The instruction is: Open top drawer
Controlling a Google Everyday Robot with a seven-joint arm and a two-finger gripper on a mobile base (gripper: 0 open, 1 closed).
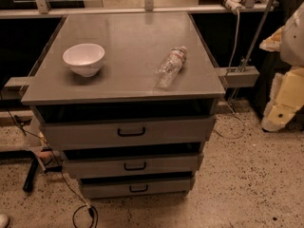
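Observation:
The top drawer (pixel 128 133) is the widest of three grey drawers under the grey cabinet top (pixel 128 87). Its small black loop handle (pixel 131 132) sits at the middle of its front. A dark gap shows between the front and the cabinet top. The inside of the drawer is hidden. My gripper (pixel 276 119), pale yellow and white, hangs at the right edge of the view. It is well to the right of the cabinet, above the floor, and touches nothing.
A white bowl (pixel 84 58) and a clear plastic bottle (pixel 170 67) lying on its side rest on the cabinet top. Two narrower drawers (pixel 133 165) (pixel 137 188) sit below. Black cables (pixel 80 213) trail on the speckled floor at the left. A metal rail (pixel 142 9) runs behind.

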